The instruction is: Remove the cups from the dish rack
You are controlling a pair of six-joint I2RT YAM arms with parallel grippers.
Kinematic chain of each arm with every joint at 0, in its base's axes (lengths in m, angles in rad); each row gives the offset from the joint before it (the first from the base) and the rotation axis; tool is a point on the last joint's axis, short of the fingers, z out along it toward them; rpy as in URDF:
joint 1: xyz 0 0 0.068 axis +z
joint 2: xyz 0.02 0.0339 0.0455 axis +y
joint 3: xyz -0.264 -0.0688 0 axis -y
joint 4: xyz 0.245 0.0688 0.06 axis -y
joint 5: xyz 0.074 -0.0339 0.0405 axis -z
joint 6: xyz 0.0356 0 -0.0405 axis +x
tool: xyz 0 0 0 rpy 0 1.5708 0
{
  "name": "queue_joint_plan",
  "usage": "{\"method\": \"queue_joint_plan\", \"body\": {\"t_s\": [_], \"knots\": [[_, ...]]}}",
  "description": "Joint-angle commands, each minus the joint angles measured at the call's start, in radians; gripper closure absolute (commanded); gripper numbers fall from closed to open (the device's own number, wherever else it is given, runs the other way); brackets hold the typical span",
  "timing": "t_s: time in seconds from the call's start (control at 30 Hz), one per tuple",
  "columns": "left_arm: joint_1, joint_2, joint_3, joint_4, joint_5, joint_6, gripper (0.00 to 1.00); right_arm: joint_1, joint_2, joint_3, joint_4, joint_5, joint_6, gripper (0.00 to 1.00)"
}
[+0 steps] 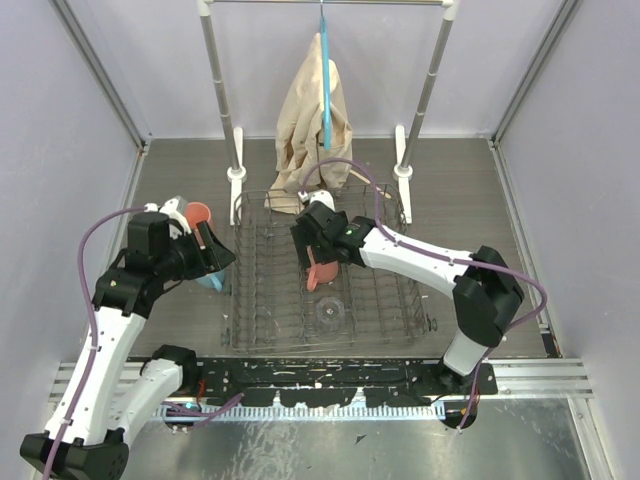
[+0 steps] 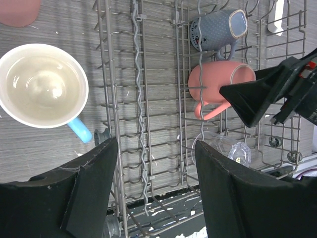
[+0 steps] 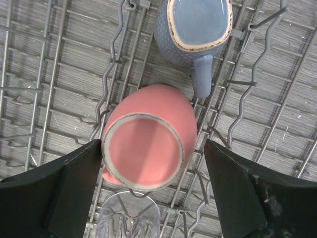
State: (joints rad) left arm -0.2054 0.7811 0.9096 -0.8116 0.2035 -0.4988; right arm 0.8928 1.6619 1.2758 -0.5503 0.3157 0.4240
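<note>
- 3 cups inside dish rack (image 1: 265, 290): pink mug (image 3: 148, 139) tilted among prongs near rack centre, mouth toward R wrist cam; grey-blue mug (image 3: 195, 29) just beyond it toward rack's far side, handle toward pink mug; clear glass (image 3: 130, 218) just on its near side.
- 2 more on bench (image 1: 460, 200), outside rack's left edge: blue-handled mug (image 2: 43, 84) w/ pale inside, upright, just beside rack; 2nd pink mug (image 1: 197, 213) farther back, near rack's far-left corner.
- R fingers (image 1: 320, 258) over rack centre, spread wide, one each side of pink mug, not clamped on it. Touching rim or not: can't tell.
- L fingers (image 1: 215, 255) spread wide, nothing held, above rack's left edge, blue-handled mug just to outer side.
- Clothes rail (image 1: 430, 80) w/ beige cloth (image 1: 315, 110) behind rack's far side, cloth low toward rack's far edge.
</note>
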Motion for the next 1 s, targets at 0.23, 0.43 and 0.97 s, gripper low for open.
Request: {"method": "queue_joint_plan", "body": {"t_s": [0.23,0.43,0.97], "knots": [[0.0,-0.023,-0.023,0.031,0.028,0.009,0.29,0.005,0.076,0.07,-0.014,0.043,-0.028,0.12],[0.0,-0.02,-0.02,0.023,0.025,0.011,0.29,0.005,0.097,0.058,0.003,0.037,-0.036,0.13],[0.0,-0.02,-0.027,0.024,0.02,0.005,0.28,0.005,0.095,0.041,0.021,0.016,-0.051,0.92]]}}
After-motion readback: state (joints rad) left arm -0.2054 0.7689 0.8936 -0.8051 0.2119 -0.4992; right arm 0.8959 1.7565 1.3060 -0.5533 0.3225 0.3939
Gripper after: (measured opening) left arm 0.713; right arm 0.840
